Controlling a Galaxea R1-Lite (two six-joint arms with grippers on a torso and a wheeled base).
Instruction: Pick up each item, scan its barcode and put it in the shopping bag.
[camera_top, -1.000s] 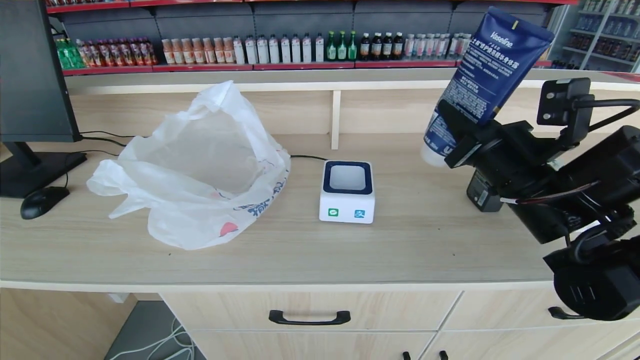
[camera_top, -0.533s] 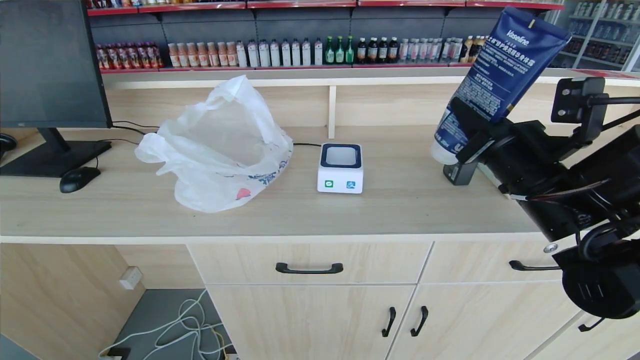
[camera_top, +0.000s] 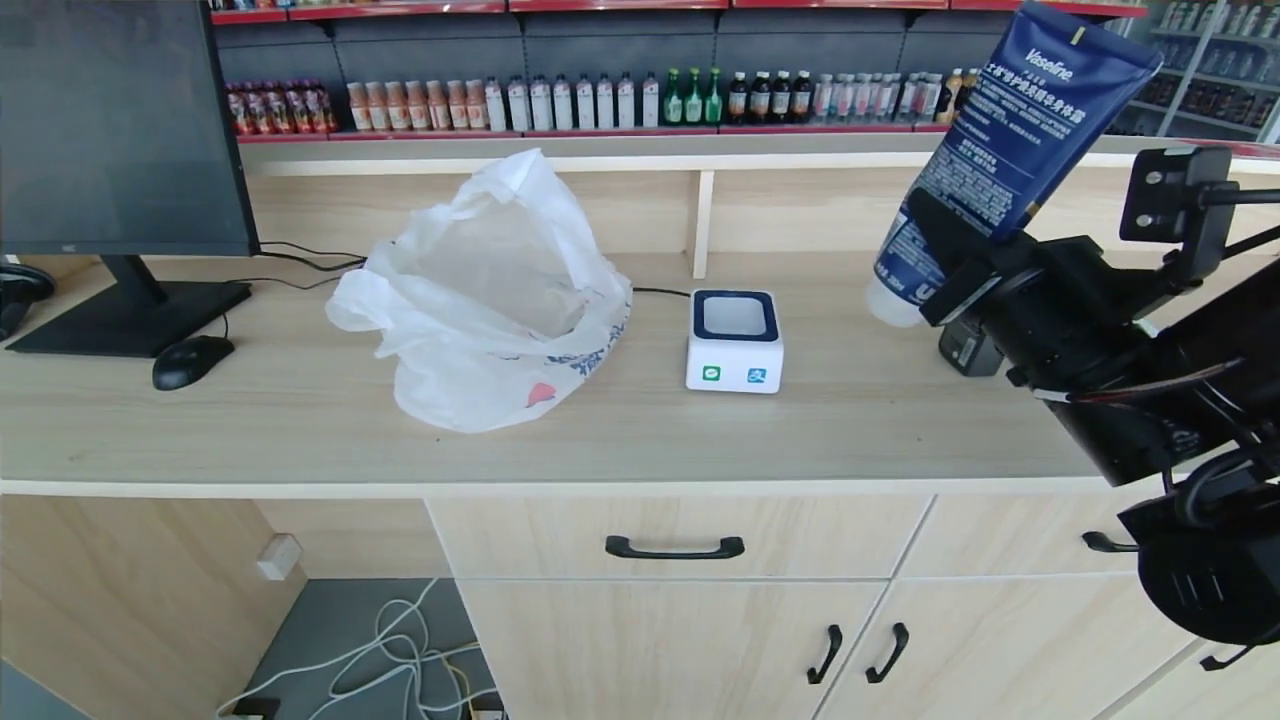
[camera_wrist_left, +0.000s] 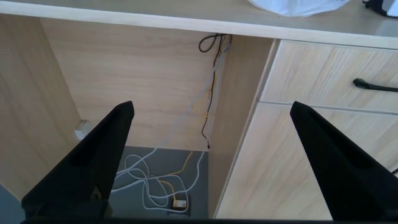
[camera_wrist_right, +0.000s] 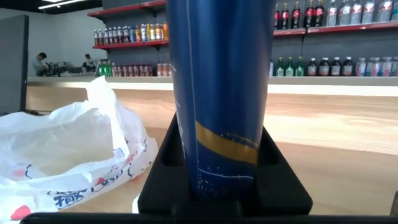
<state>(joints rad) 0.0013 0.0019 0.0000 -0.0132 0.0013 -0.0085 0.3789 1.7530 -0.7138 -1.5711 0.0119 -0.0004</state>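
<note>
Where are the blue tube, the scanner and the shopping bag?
blue tube (camera_top: 1005, 140), head view, the printed middle of its body
scanner (camera_top: 735, 320), head view, its top window
shopping bag (camera_top: 490, 290), head view, its translucent side

Bearing surface: a light wood-grain counter (camera_top: 850, 430) with a raised back ledge. Resting on it, from the robot's left to right: a black monitor on a flat stand (camera_top: 120, 130), a black computer mouse (camera_top: 192, 361) just in front of that stand, a crumpled white plastic shopping bag (camera_top: 490, 300) standing open, and a white box-shaped scanner with a dark blue top frame (camera_top: 734, 340) near the bag but apart from it. Thin black cables (camera_top: 300, 262) run behind stand and bag; a small black device (camera_top: 965, 350), partly hidden, sits toward the right end.
</note>
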